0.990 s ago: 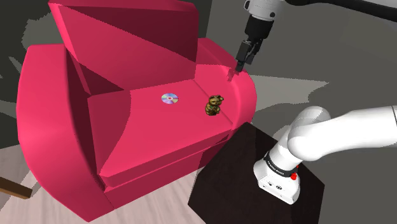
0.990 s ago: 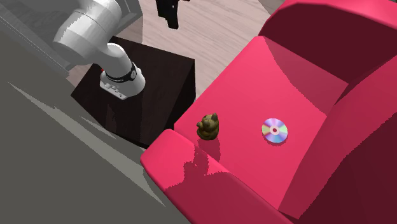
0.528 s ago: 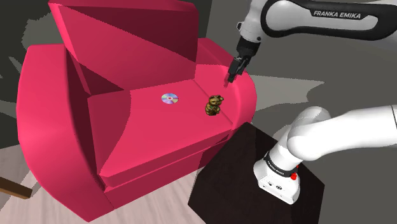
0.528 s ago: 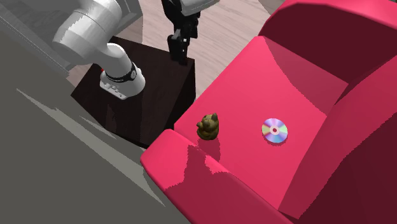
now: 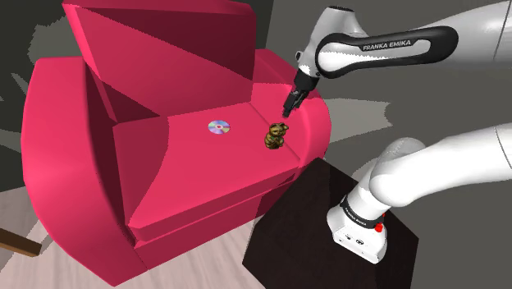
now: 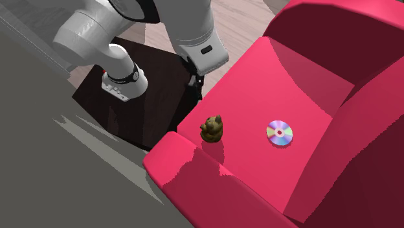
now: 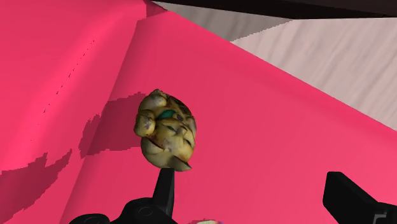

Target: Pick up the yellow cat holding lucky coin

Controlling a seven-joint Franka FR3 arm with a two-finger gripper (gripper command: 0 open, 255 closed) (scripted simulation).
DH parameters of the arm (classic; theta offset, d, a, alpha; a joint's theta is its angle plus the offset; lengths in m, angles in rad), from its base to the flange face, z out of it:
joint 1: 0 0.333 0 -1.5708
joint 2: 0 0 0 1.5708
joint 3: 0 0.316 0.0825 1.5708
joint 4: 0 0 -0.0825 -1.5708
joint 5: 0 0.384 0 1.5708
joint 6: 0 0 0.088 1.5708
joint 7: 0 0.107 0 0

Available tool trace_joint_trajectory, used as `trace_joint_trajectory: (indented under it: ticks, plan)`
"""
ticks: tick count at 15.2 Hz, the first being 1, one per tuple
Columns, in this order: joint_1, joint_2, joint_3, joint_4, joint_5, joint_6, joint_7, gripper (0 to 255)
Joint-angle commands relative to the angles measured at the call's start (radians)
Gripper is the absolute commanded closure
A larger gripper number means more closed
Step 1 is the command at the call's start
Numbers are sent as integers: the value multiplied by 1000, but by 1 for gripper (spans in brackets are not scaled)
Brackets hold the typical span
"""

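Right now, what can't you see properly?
1. Cat: its coin is too small in the shoulder view and lost in the mottled body in the wrist view.
2. Tool: in the second exterior view its black tips blend into the dark stand.
3. Chair: its base is cut off by that view's lower edge.

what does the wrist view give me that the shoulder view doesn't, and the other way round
Wrist view: the cat figurine close up, mottled yellow-brown with a teal patch, and the gripper with its fingers apart, the cat just ahead of one finger, not held.
Shoulder view: the shiny disc on the seat beside the cat, the backrest, the white arm and its dark stand.
Shared: the cat, the pink armchair and the gripper close to the cat.
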Motion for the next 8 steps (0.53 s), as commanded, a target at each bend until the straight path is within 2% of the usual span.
trace_joint_trajectory:
  ticks: [1, 5, 8]
  plan:
    - [-4, 66, -27, -16, -1, 101, -33, 0]
    - [3, 205, -81, -29, 21, 284, -102, 0]
    - [23, 325, -126, -17, 67, 415, -173, 0]
